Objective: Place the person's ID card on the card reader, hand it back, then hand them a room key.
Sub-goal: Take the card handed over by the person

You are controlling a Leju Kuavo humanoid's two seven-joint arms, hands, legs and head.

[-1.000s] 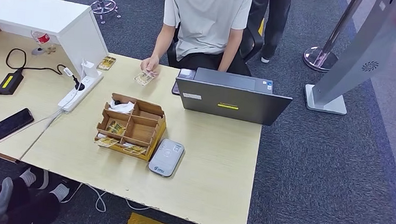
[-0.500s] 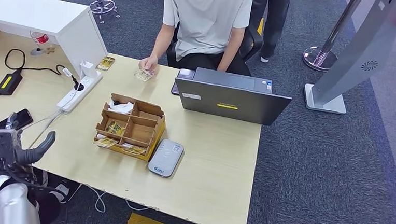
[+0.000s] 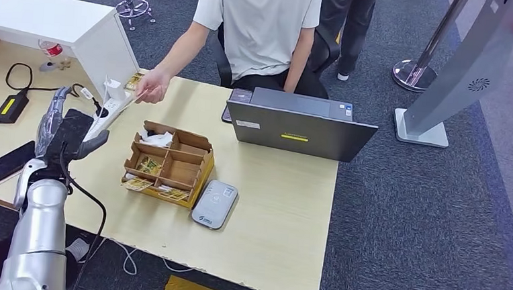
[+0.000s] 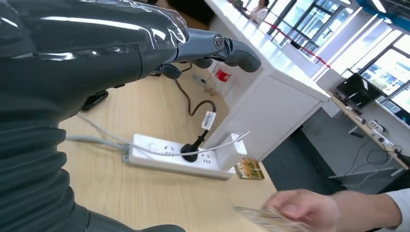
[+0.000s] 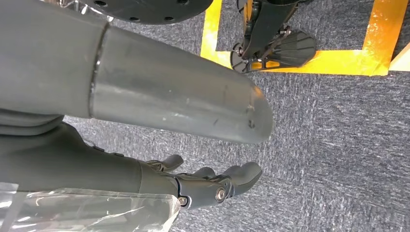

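ID card (image 3: 130,97) offered toward raised left robot hand (image 3: 63,132) (fingers spread)

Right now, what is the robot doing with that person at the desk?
The seated person's hand is holding out an ID card across the table toward the robot. The left robot hand is raised over the table with its fingers apart, reaching for the card but not touching it yet. The right robot hand hangs down by the floor, holding nothing. The card reader sits waiting beside the cardboard organizer, near a laptop.
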